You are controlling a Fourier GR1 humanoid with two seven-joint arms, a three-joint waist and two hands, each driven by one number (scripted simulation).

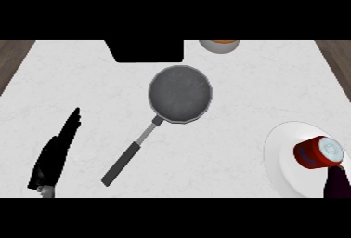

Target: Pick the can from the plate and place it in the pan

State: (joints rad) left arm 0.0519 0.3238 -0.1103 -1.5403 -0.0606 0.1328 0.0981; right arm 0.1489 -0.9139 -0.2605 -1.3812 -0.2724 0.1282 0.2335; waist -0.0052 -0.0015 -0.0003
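Can, red with a pale top, lies tilted on the white plate, well to the right of the grey pan. Dark purple object shows just beside the can; the right robot hand is out of view. Left robot hand rests left of the pan handle, fingers straight, on the table.

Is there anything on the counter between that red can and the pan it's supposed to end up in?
Nothing visible. The red can lies on the white plate at the right, and only bare counter separates it from the pan. The right hand is not in view.
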